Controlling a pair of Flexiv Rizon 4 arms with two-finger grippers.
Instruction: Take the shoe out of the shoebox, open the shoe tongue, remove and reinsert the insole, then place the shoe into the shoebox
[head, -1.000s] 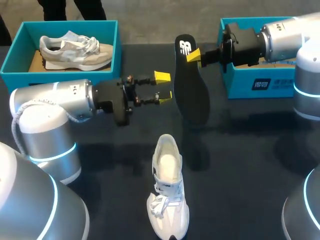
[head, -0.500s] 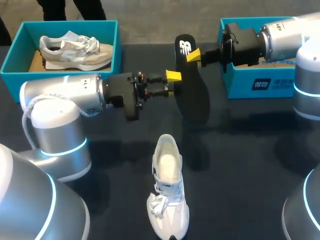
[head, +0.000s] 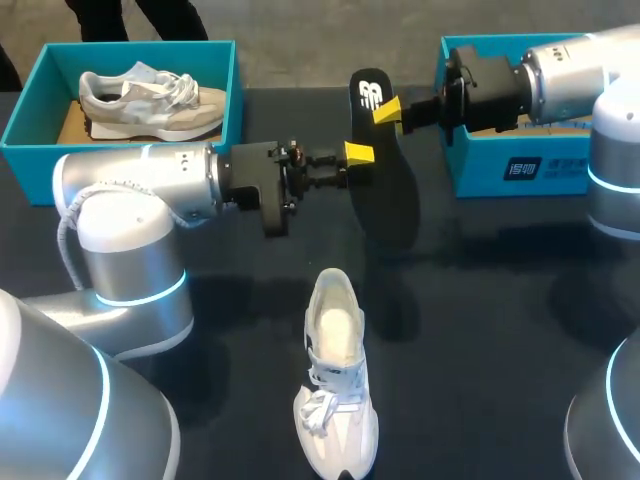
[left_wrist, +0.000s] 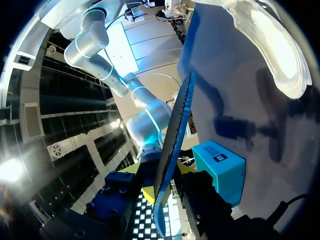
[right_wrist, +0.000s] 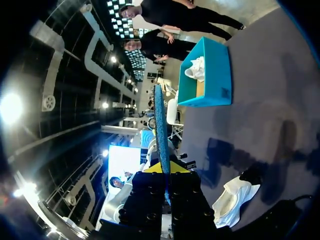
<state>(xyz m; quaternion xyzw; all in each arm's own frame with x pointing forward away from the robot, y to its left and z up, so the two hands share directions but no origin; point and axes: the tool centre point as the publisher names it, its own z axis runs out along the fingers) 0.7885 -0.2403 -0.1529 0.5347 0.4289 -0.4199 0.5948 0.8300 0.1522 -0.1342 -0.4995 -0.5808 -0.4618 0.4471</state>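
Note:
A black insole (head: 385, 190) hangs in the air above the table's middle, its heel end uppermost. My right gripper (head: 388, 110) is shut on that heel end; in the right wrist view the insole (right_wrist: 160, 125) stands edge-on out of the gripper (right_wrist: 164, 172). My left gripper (head: 357, 155) is at the insole's left edge. In the left wrist view the insole (left_wrist: 177, 125) runs edge-on through the gripper (left_wrist: 167, 200); contact on both sides is unclear. A white shoe (head: 335, 400) lies on the table below, tongue open, toe toward me.
A teal shoebox (head: 520, 170) stands at the back right under my right arm. A second teal box (head: 140, 45) at the back left holds a beige shoe (head: 150, 100). Dark bare tabletop lies around the white shoe.
My left arm has swung right to the insole's edge, and its gripper has narrowed from wide open. The right arm and the insole have stayed still.

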